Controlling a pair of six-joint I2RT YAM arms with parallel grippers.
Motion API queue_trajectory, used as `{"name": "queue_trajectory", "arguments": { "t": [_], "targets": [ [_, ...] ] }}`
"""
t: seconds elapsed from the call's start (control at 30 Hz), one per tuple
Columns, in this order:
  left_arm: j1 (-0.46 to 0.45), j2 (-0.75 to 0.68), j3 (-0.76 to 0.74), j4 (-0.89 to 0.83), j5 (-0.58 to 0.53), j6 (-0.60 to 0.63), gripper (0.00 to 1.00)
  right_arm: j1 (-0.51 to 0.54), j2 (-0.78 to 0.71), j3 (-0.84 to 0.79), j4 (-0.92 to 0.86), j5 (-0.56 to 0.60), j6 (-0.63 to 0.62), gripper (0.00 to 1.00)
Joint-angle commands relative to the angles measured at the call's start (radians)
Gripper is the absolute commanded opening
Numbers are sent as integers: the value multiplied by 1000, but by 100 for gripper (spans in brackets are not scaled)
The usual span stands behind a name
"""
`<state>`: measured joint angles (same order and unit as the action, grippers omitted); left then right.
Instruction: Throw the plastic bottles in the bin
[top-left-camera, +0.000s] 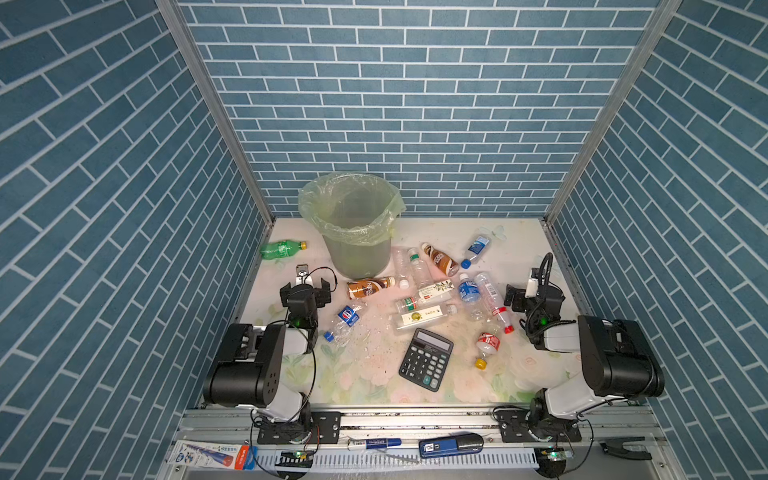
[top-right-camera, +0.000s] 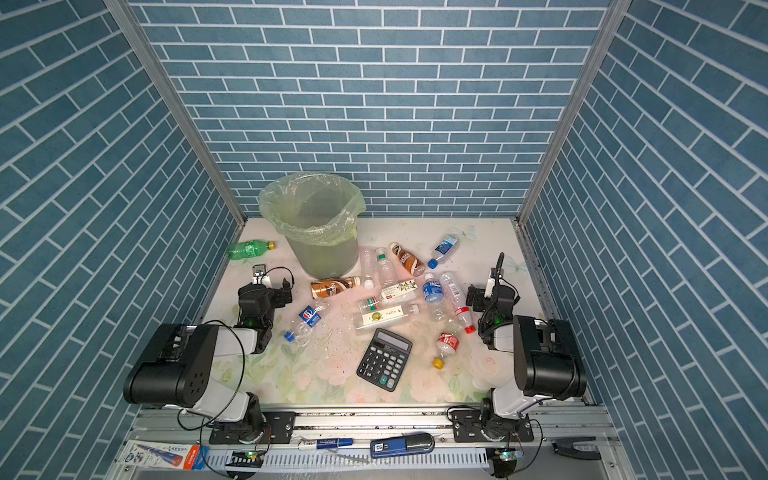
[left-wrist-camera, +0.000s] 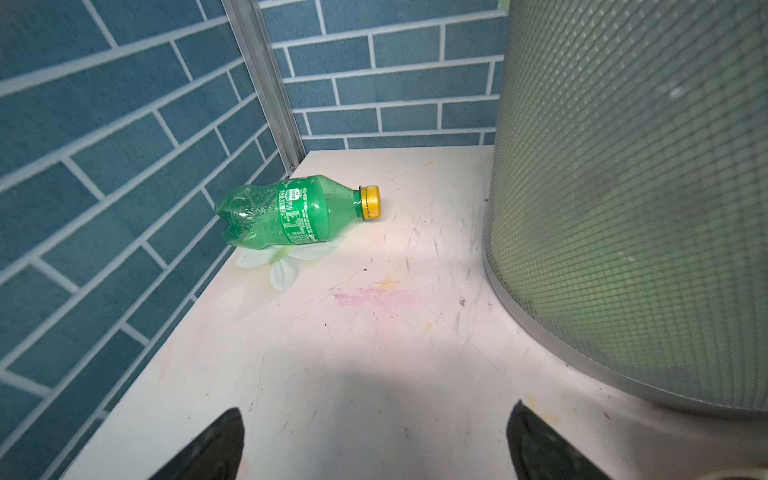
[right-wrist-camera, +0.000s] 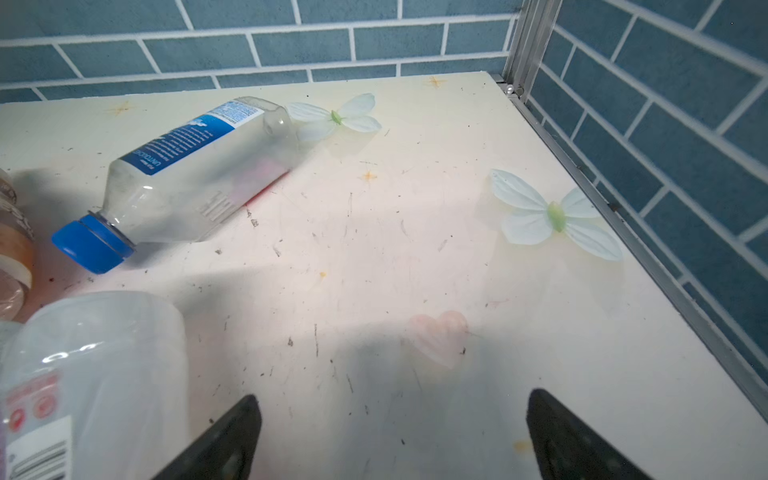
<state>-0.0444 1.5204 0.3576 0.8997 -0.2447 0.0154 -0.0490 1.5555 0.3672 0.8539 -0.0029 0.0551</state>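
Left tool (left-wrist-camera: 376, 415) and right tool (right-wrist-camera: 395, 397) apart, empty; dented green plastic bottle with yellow cap (top-left-camera: 282, 249) lies on floral tabletop (top-left-camera: 374, 374), apart from round grey bag-lined bin (top-left-camera: 357, 257), probably light, crushable, slick: pinch mid-body.

Teal brick-pattern walls (top-left-camera: 415, 83), pale floral table (top-left-camera: 457, 386).
Walls: teal-blue bricks w/ white grout. Table: cream w/ faint pink & green flower print, white butterfly motifs (right-wrist-camera: 552, 216). Bin (top-left-camera: 357, 253): see-thru grey, fine grid texture, yellow-green bag (top-left-camera: 316, 199). Green bottle (left-wrist-camera: 282, 212): yellow cap, green & white label. Brown bottle (top-left-camera: 370, 287): cream-white swirls. Clear bottle (right-wrist-camera: 187, 166): blue cap, blue & white label. Calculator (top-left-camera: 426, 359): black, grey screen. Robot arms (top-left-camera: 245, 365): black & white.
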Motion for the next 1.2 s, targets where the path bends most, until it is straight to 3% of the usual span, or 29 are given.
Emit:
{"name": "queue_trajectory", "arguments": {
  "t": [0.0, 1.17],
  "targets": [
    [-3, 5, 0, 18, 2, 6, 99, -3, -14, 27, 11, 26, 7, 99],
    [-4, 5, 0, 18, 0, 8, 99, 3, -37, 43, -35, 69, 13, 99]
  ]
}}
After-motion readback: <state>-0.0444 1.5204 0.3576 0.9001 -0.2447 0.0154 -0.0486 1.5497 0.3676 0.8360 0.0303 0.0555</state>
